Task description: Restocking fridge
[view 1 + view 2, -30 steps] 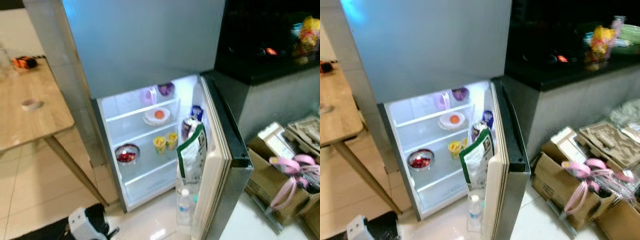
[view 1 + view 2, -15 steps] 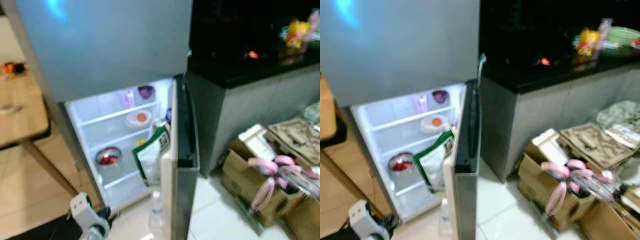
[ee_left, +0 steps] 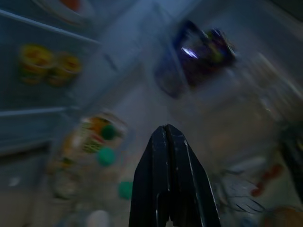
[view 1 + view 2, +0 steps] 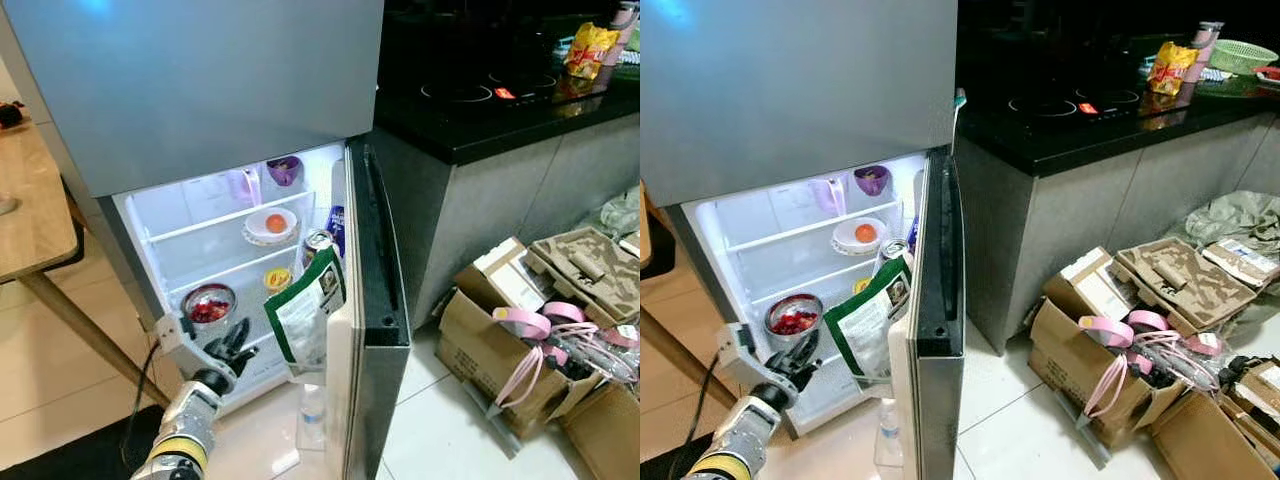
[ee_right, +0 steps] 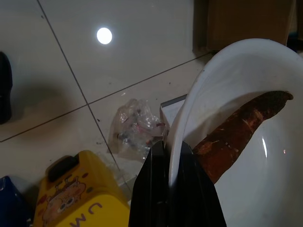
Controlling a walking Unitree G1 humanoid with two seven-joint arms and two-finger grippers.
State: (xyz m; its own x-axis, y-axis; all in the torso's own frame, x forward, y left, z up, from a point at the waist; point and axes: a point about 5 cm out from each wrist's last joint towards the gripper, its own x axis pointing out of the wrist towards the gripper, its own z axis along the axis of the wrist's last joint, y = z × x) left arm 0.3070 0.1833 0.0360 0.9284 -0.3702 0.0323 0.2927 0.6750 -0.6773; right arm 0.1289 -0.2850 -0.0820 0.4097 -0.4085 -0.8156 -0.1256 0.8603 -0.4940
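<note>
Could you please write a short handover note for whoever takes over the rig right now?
Left gripper: shut, holding nothing, raised in front of the open fridge near its lower shelves.
Right gripper: shut on the rim of a white bowl with a brown piece of food in it, held low over the floor.
Already in the fridge: a bowl of red food, a dish with an orange item, a purple cup; a green bag in the door.
Left: place the white bowl on a shelf, then shut the door.

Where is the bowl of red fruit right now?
The bowl of red fruit sits on a lower shelf at the left inside the open fridge, just above the raised left gripper and below the plate with an orange.
</note>
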